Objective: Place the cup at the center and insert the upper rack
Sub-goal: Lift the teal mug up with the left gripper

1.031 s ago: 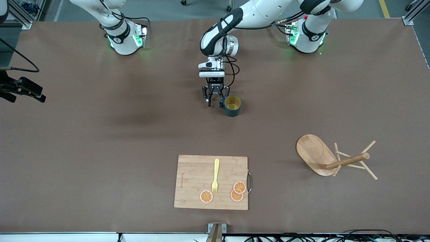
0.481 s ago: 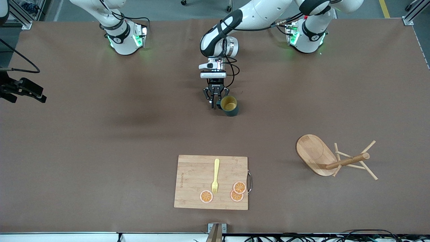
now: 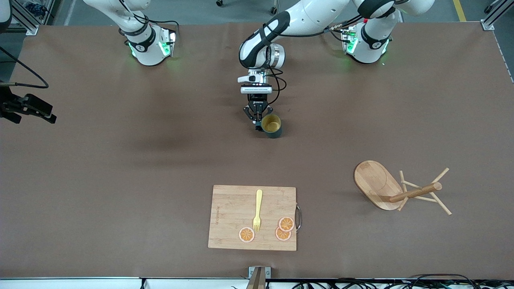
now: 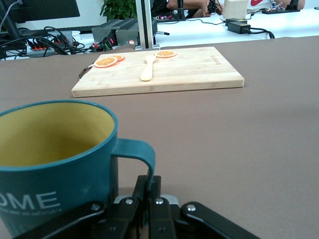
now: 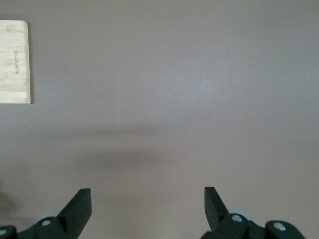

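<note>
The cup (image 3: pixel 272 126), dark teal with a mustard inside, stands upright on the brown table near the table's middle. My left gripper (image 3: pixel 258 122) sits low beside it, shut on the cup's handle (image 4: pixel 142 154); in the left wrist view both fingers (image 4: pixel 155 185) press the thin handle strap. The upper rack (image 3: pixel 401 190), a light wooden mug tree, stands upright on its base toward the left arm's end, nearer the front camera than the cup. My right gripper (image 5: pixel 148 196) hangs open over bare table, holding nothing.
A wooden cutting board (image 3: pixel 253 217) lies near the table's front edge, with a yellow fork (image 3: pixel 257 209) and orange slices (image 3: pixel 282 228) on it. Brown table surface spreads between the cup and the board.
The left gripper's fingers have closed on the cup's handle. The cup has shifted slightly toward the right arm's end. The right arm has not moved.
</note>
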`<state>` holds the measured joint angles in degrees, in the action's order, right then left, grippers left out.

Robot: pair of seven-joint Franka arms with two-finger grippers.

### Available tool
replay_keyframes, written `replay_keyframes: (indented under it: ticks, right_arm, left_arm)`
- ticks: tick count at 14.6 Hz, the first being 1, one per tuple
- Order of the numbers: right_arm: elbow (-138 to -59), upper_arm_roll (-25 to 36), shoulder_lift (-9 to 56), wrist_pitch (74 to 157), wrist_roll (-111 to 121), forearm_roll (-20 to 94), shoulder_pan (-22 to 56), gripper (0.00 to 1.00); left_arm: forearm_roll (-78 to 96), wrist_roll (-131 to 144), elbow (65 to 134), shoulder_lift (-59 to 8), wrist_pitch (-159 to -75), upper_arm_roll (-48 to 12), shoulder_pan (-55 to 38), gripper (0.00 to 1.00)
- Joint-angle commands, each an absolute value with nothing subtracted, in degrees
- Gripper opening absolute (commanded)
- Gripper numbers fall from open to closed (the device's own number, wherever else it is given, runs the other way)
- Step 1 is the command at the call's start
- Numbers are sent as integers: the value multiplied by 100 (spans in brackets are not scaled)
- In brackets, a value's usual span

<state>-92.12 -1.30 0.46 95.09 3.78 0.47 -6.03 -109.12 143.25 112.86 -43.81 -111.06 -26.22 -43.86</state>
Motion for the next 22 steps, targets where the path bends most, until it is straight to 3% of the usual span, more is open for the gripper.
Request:
replay_keyframes:
  ticks: [1,8,12,18,22]
  right_arm:
    - [-9211,-132,26,9483,378,-62,-580,100]
    - [-9211,-132,26,9475,369,-62,-580,100]
    - [-9220,-132,35,9475,369,-62,-571,100]
    - [-9220,-132,44,9475,369,-62,-580,100]
    - [-9220,-132,44,9475,369,-62,-580,100]
  left_arm:
    - [-10943,14370,11232,-4220,-11232,-2637,-4281,0]
    - [-9091,13722,10908,-3051,-12672,-2672,-3727,0]
    - [-7221,12642,10416,-2533,-12885,-2672,-3385,0]
    - [-5214,11419,9449,-2364,-13059,-2681,-2524,0]
    - [-4494,11408,9255,-2277,-13385,-2681,-2014,0]
